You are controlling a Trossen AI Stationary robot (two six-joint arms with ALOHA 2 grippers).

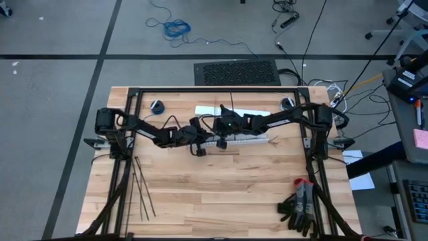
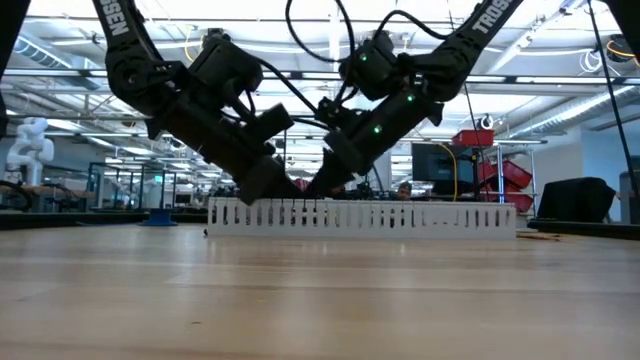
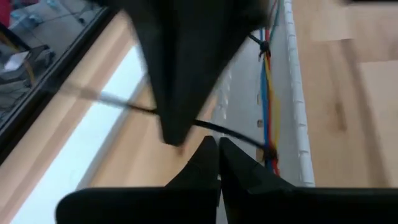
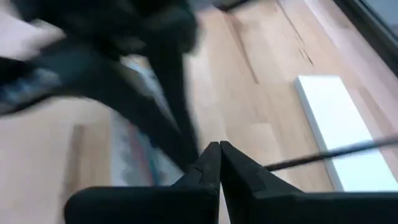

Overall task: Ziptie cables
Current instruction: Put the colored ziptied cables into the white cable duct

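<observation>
The cables (image 3: 268,93), red, blue and yellow wires, lie lengthwise in a long white slotted duct (image 1: 244,140) at the table's middle. One black ziptie (image 3: 264,46) is looped round them. A second ziptie (image 3: 268,152) is looped nearer, and its straight tail (image 3: 239,137) slants off toward the far edge (image 4: 336,151). My left gripper (image 3: 217,143) is shut, its tips just short of that tail. My right gripper (image 4: 219,146) is shut too and stands across the tail (image 3: 177,130). Spare zipties (image 1: 142,191) lie flat at the near left. My left gripper comes at the tail slanting down from the table's left, its shut tips (image 3: 210,144) right beside the strip near the loop; I cannot tell whether they touch it. My right gripper slants down from the right; the tail (image 4: 268,167) runs in behind its fingers and is hidden there, so I cannot tell whether it is touched or pinched.
A flat white sheet (image 1: 224,110) lies just beyond the duct. Dark gloves with red cuffs (image 1: 301,207) sit at the near right corner. Two small round dark objects (image 1: 157,105) (image 1: 287,102) stand near the far edge. Bare wood fills the near middle.
</observation>
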